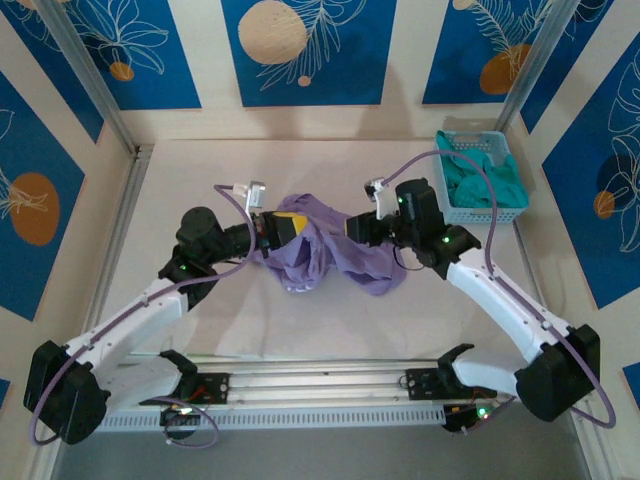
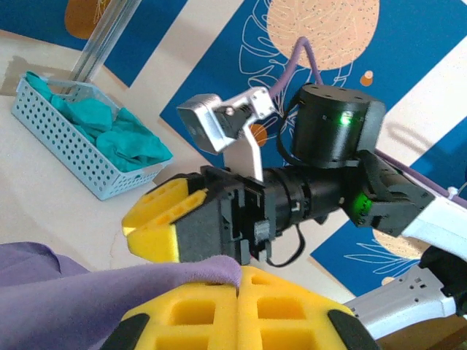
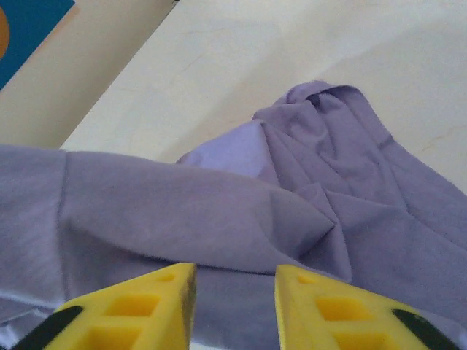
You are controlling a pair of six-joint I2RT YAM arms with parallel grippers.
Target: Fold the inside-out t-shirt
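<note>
A pale blue perforated basket (image 1: 484,213) is set at the far right corner of the cream table (image 1: 190,170). A teal-green garment (image 1: 482,172) is heaped inside it, rising above the rim. The table is enclosed by walls covered with blue panels (image 1: 300,50) printed with white leaves and orange discs. Metal posts (image 1: 88,80) are fixed at the far corners.

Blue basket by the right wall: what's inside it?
Crumpled teal cloth fills the basket, heaped above its rim. Anything beneath it, and the basket floor, is covered.
</note>
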